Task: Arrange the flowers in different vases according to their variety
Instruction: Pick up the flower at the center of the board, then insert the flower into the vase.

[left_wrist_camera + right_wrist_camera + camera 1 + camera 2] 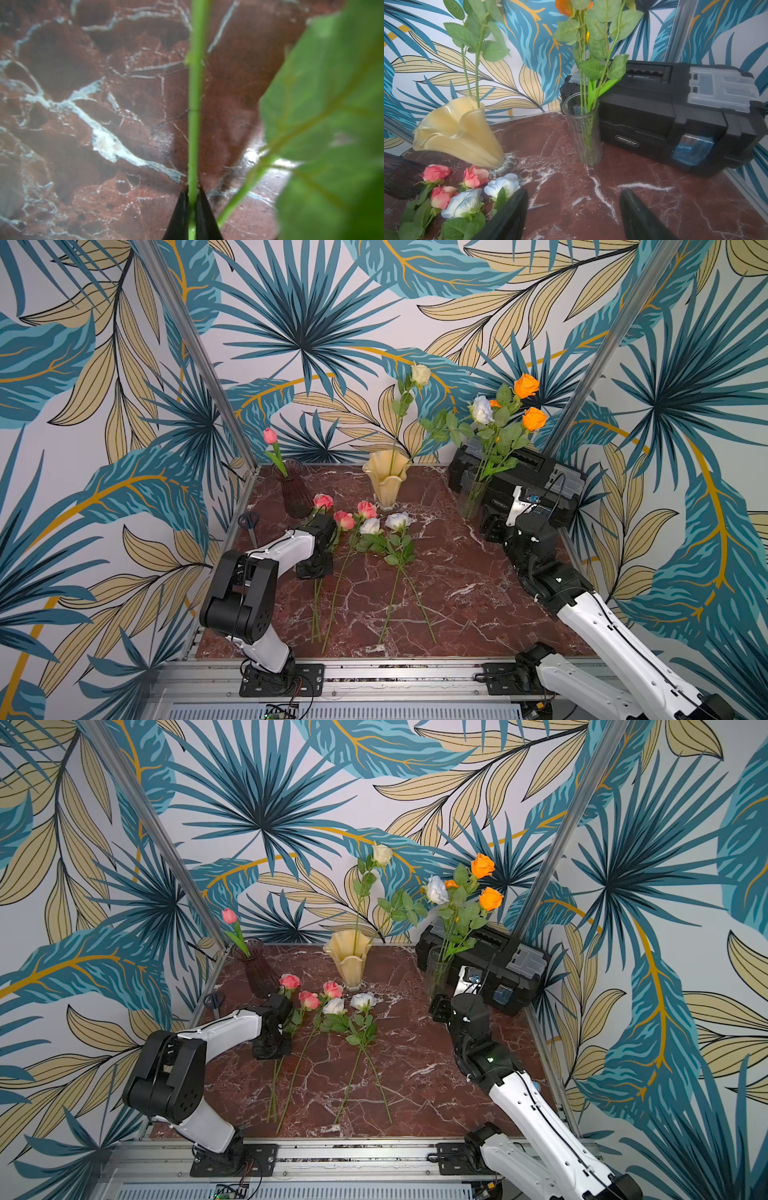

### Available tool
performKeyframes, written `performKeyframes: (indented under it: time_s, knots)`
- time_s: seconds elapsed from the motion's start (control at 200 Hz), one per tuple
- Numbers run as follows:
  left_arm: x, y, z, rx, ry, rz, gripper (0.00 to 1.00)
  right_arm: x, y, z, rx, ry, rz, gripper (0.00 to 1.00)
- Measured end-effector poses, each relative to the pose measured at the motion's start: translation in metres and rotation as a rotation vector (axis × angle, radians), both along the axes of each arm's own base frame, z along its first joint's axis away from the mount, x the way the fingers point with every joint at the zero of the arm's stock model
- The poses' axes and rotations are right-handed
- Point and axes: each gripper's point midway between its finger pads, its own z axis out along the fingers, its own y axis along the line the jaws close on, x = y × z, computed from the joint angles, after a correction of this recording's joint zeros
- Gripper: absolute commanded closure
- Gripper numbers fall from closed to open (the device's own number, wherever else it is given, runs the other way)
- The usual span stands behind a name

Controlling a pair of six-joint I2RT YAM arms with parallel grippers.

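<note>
Three pink roses [344, 519] and two white roses [398, 521] lie on the marble table, stems toward the front. My left gripper [314, 570] points down at the leftmost stems; in the left wrist view it [192, 194] is shut on one green stem [194, 104]. The purple vase [296, 489] holds a pink bud [270, 435]. Two pale roses [420, 374] stand in the cream vase [385, 477]. Orange roses [526, 385] fill the clear vase [473, 493]. My right gripper [573, 207] hangs open and empty near the clear vase [581, 128].
A black toolbox [519, 477] fills the back right corner behind the clear vase. Scissors [248, 522] lie at the table's left edge. Slanted aluminium posts [199, 352] stand at the back corners. A large green leaf [322, 104] hangs beside the gripped stem.
</note>
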Motion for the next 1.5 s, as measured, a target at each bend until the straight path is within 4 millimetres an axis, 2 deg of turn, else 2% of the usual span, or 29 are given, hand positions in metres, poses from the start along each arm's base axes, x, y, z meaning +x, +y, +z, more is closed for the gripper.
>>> performKeyframes:
  time_s: [0.26,0.496,0.766,0.911,1.122,1.202,1.397,1.502]
  knots:
    - [-0.001,0.0,0.006,-0.007,-0.03,0.008,1.0,-0.004,-0.003,0.001,0.0,-0.005,-0.006,0.26]
    - [0.01,-0.002,0.06,-0.005,-0.222,-0.021,1.0,-0.006,-0.004,-0.003,-0.003,0.006,-0.007,0.26]
    - [0.013,-0.018,0.097,-0.001,-0.348,-0.133,1.0,-0.006,-0.004,-0.003,0.007,0.006,-0.009,0.26]
    - [0.018,-0.025,0.137,-0.031,-0.501,-0.185,1.0,-0.006,-0.003,-0.003,0.009,0.007,-0.002,0.26]
    - [0.038,-0.032,0.219,-0.065,-0.781,-0.237,1.0,-0.007,0.009,-0.007,0.027,0.025,0.061,0.26]
    - [0.044,-0.034,0.244,-0.067,-0.884,-0.257,1.0,-0.005,0.018,-0.011,0.038,0.042,0.105,0.25]
    - [0.057,-0.036,0.283,-0.036,-1.04,-0.314,1.0,-0.001,0.044,-0.025,0.067,0.104,0.23,0.24]
    - [0.067,-0.028,0.306,-0.011,-1.128,-0.316,1.0,0.0,0.057,-0.032,0.084,0.134,0.296,0.23]
